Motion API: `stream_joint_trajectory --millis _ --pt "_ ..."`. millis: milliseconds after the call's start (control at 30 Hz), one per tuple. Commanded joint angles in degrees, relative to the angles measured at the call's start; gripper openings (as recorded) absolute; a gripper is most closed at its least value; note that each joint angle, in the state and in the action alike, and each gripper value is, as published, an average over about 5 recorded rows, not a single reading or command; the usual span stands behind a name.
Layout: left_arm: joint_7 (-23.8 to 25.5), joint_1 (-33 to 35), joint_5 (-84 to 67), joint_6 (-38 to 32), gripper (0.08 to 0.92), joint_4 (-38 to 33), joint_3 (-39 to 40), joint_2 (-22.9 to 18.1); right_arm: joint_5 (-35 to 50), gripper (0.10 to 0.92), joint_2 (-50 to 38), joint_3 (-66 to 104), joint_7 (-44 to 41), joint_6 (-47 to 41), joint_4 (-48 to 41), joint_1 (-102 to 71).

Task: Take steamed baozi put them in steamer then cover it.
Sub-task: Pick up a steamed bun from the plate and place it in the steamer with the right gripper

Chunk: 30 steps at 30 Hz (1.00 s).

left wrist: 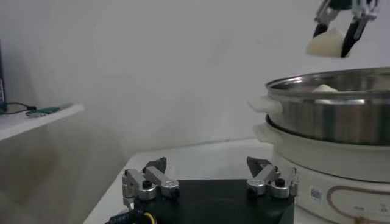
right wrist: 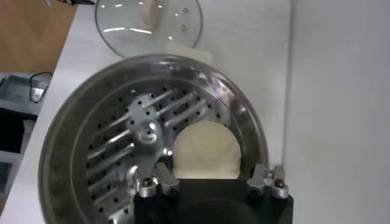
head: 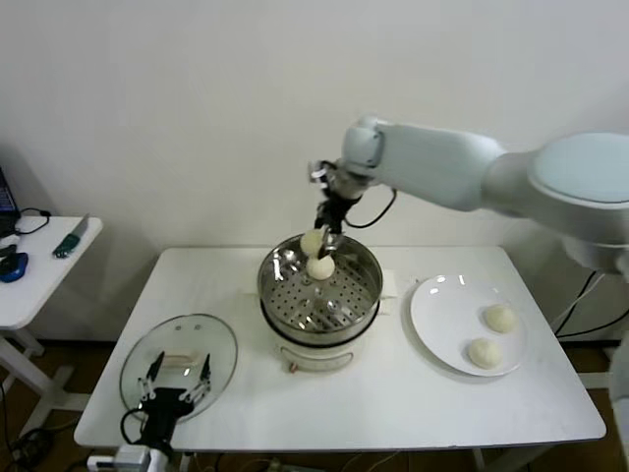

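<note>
While gripped by the right pincer [head: 325, 236], a baozi [head: 313, 242] hangs above the steamer [head: 319, 295].

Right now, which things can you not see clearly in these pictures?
- Right wrist view: steamer floor beneath the held baozi, hidden by it.
- Left wrist view: steamer's inside, hidden by its wall; only a second baozi's top shows.
- Head view: cover handle, partly behind left gripper.

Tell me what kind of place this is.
Probably a lab set up as a kitchen test station: a plain white table against a bare wall, holding only a steamer, a plate of buns and a glass lid, with a side desk carrying cables.
</note>
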Motion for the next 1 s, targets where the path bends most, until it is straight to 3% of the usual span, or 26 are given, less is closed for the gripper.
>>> stream_joint_trajectory --millis 33,733,1000 --pt "0.0 0.0 -0.6 0.7 0.823 0.3 0.0 0.8 2.0 0.702 8.1 -2.6 1.8 -0.9 -2.4 -4.8" --pt "0.6 -1.2 -1.3 1.2 0.823 1.8 -0.6 0.9 -3.8 0.714 9.1 -2.0 0.6 0.2 -5.9 -10.2" --pt "0.5 -1.4 -1.2 1.3 0.823 1.8 -0.5 0.8 -3.8 0.806 6.9 -1.6 0.6 0.1 -3.4 -8.2"
